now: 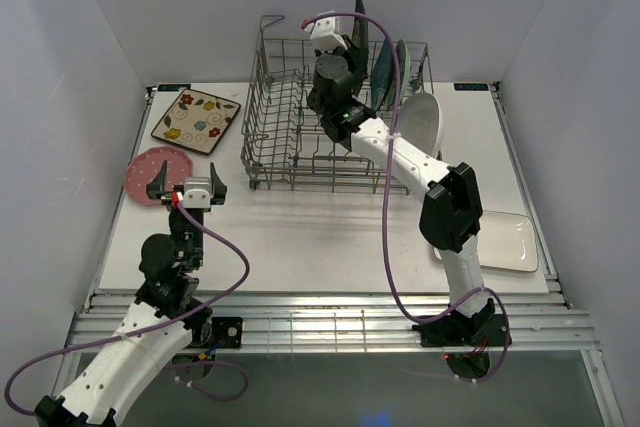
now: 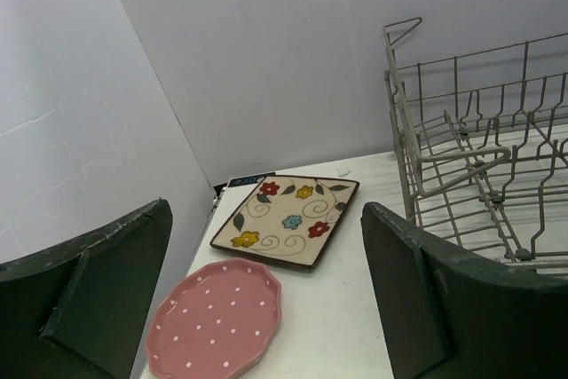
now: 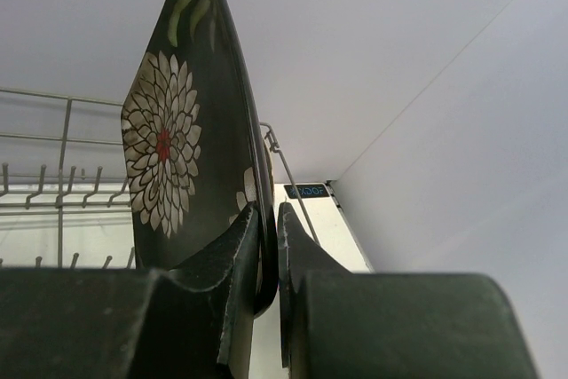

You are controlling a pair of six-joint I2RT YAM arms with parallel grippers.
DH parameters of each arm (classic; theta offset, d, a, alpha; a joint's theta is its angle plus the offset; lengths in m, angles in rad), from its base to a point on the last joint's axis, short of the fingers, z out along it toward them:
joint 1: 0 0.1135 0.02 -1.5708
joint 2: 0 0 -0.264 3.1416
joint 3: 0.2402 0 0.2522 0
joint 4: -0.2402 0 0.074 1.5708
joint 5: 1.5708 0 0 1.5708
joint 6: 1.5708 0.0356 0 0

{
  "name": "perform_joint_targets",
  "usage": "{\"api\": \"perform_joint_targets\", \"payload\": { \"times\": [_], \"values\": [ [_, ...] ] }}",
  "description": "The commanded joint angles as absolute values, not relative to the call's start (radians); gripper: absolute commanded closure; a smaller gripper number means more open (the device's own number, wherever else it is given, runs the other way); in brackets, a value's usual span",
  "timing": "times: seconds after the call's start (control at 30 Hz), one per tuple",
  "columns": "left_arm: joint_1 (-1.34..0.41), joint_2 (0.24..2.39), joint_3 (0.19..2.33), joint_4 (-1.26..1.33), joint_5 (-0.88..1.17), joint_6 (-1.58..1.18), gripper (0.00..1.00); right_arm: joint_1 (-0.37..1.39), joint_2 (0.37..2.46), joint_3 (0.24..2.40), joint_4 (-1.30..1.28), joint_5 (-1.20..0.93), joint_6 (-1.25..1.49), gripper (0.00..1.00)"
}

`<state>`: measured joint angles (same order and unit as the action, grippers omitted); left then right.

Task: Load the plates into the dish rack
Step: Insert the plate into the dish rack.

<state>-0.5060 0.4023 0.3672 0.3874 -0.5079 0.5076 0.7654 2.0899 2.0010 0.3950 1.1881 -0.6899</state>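
Top external view: white table (image 1: 330,237), with the grey wire dish rack (image 1: 262,97) standing at its far middle.

In the rack's right end, on edge: a teal square plate (image 1: 382,77), a mint-green plate (image 1: 402,59) just right of it, and a white oval plate (image 1: 420,122) leaning at the right wall.

My right gripper (image 3: 269,246) is over that same end, fingers nearly shut and pinching the rim of the dark flowered square plate (image 3: 177,148). The plate is upright, just left of the teal one. I cannot tell whether its lower edge is seated between the tines.

White rectangular plate (image 1: 505,242) lies flat on the table near my right arm.

Cream floral square plate (image 1: 196,119) lies flat left of the rack, with the pink dotted plate (image 1: 150,172) just nearer to me.

My left gripper (image 1: 187,179) hangs beside the pink plate, jaws fully spread, holding nothing.
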Motion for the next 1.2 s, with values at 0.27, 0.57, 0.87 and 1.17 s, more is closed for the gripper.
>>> {"api": "perform_joint_targets", "payload": {
  "times": [0.27, 0.57, 0.87, 1.17],
  "values": [
    [-0.506, 0.431, 0.354, 0.397, -0.494, 0.499, 0.02, 0.690, 2.146, 2.128, 0.462, 1.121, -0.629, 0.92],
    [-0.506, 0.440, 0.351, 0.402, -0.494, 0.500, 0.02, 0.675, 2.174, 2.134, 0.433, 1.095, -0.592, 0.92],
    [-0.506, 0.442, 0.350, 0.405, -0.495, 0.500, 0.02, 0.675, 2.177, 2.151, 0.430, 1.100, -0.595, 0.92],
    [-0.506, 0.446, 0.350, 0.408, -0.494, 0.500, 0.02, 0.686, 2.166, 2.169, 0.419, 1.106, -0.595, 0.92]
  ]
}}
